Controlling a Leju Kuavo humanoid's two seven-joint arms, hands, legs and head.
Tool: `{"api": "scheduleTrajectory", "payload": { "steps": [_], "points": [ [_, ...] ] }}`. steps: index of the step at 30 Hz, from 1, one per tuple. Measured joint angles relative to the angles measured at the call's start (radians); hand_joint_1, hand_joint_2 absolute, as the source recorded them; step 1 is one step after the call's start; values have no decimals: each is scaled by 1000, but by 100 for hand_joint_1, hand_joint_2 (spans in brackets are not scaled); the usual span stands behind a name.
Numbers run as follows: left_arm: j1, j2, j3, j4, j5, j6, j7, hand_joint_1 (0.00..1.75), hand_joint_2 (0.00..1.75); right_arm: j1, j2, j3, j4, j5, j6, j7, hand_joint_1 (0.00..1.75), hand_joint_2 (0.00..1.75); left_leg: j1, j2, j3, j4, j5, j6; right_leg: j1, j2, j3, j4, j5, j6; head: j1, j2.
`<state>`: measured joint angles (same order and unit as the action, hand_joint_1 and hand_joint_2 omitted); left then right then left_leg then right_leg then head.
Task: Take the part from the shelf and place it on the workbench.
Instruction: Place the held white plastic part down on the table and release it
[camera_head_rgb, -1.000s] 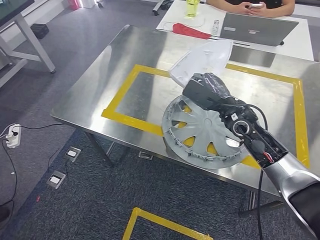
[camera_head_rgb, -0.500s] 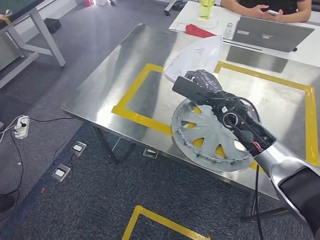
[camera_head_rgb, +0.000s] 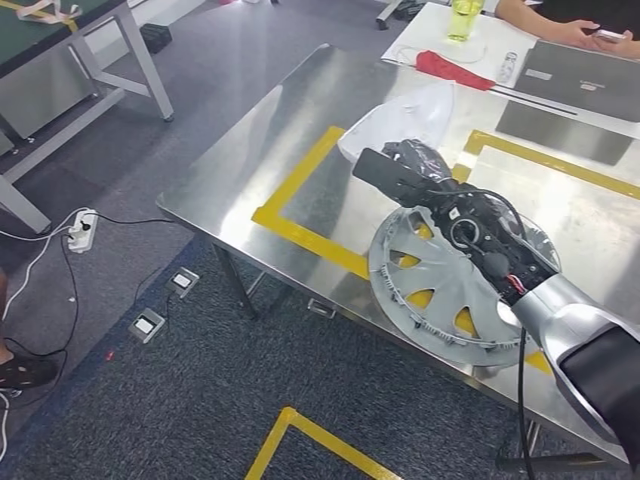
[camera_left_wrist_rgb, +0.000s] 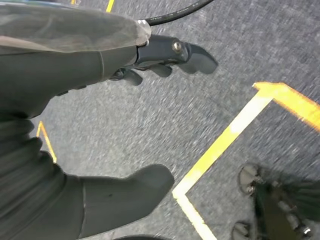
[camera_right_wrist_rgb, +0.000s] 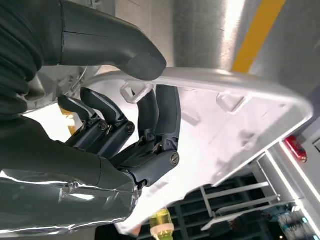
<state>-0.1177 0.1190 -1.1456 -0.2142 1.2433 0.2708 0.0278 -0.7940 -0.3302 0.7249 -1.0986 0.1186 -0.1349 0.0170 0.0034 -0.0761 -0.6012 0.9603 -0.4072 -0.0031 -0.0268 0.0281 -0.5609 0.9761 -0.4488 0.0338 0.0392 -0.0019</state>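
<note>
Right hand (camera_head_rgb: 411, 165): thumb and fingers (camera_right_wrist_rgb: 162, 107) clamp the white part (camera_head_rgb: 400, 115), held above the workbench (camera_head_rgb: 226, 170)
Hubcap (camera_head_rgb: 445, 290): on workbench, beneath right arm
Left hand (camera_left_wrist_rgb: 113, 125): fingers apart, holding nothing; over carpet

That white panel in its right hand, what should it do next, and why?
Probably lower it onto the steel workbench. The right hand grips the white panel by its rim, held over the bench beside the hubcap, not yet resting flat.
</note>
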Motion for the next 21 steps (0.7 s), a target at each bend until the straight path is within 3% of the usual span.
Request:
{"api": "scheduleTrajectory", "payload": {
  "steps": [2, 3, 5, 6, 7, 8, 10, 12, 16, 18, 20, 21],
  "points": [
    [0, 0, 0, 0, 0, -4, -5, 0, 175, -8, 7, 5, 10, -2, 0, -2, 44, 44, 0, 28, -25, 53, -32, -10, -3, -11, 4, -6, 4, -12, -9, 0],
    [-1, 0, 0, 0, 0, -6, -8, 0, 175, -12, 9, 7, 15, -5, -2, -3, 0, 0, 1, 47, -53, 113, -62, -15, -2, -16, 5, -7, 4, -17, -15, 0],
    [-2, 0, 0, 0, -1, -10, -13, 0, 175, -16, 10, 12, 27, -13, -4, -5, 0, 0, 3, 64, -123, 255, -118, -22, 1, -25, 5, -7, 3, -22, -24, 0],
    [-1, 0, 0, 0, -3, -11, -14, 0, 175, -17, 11, 15, 33, -16, -6, -6, 0, 0, 3, 66, -143, 295, -127, -23, 1, -29, 5, -7, 3, -22, -26, 0],
    [-1, 0, 0, 0, -5, -11, -15, 0, 131, -17, 12, 18, 38, -17, -7, -6, 0, 0, 3, 66, -145, 294, -116, -22, 2, -31, 5, -7, 2, -22, -28, 0],
    [0, 0, 0, 0, -6, -11, -16, 0, 87, -17, 12, 20, 42, -17, -8, -6, 0, 0, 3, 66, -124, 252, -89, -19, 2, -33, 6, -7, 2, -22, -29, 0],
    [-1, 3, 0, 0, -6, -11, -19, 0, 0, -22, 13, 21, 46, -22, -11, -7, 0, 0, 0, 74, -48, 100, -25, -8, 4, -36, 8, -7, 1, -20, -31, 0],
    [-3, 6, 1, 0, 0, -9, -22, 0, 0, -27, 13, 21, 51, -30, -14, -7, 0, 0, -7, 83, 0, 5, 1, 4, 7, -39, 9, -7, -1, -15, -31, 0],
    [-3, 6, 7, 0, 7, -8, -22, 0, 0, -29, 14, 24, 61, -36, -18, -9, 0, 0, -6, 76, 12, -17, 4, 22, 8, -41, 10, -1, -14, 5, -27, 0],
    [-3, 5, 9, 0, 5, -8, -22, 0, 0, -32, 14, 25, 66, -41, -20, -11, 0, 0, -1, 71, 19, -26, 8, 30, 7, -37, -24, 82, -64, 12, -19, 0],
    [-3, 5, 10, 0, 4, -7, -22, 0, 0, -32, 14, 27, 74, -46, -22, -11, 0, 0, -1, 64, 20, -26, 7, 33, 8, -34, -91, 225, -127, 16, -9, 0],
    [-2, 5, 10, 0, 4, -7, -22, 0, 0, -30, 14, 28, 77, -47, -22, -11, 0, 0, -1, 60, 20, -26, 7, 33, 7, -33, -117, 274, -140, 18, -5, 0]
  ]
}}
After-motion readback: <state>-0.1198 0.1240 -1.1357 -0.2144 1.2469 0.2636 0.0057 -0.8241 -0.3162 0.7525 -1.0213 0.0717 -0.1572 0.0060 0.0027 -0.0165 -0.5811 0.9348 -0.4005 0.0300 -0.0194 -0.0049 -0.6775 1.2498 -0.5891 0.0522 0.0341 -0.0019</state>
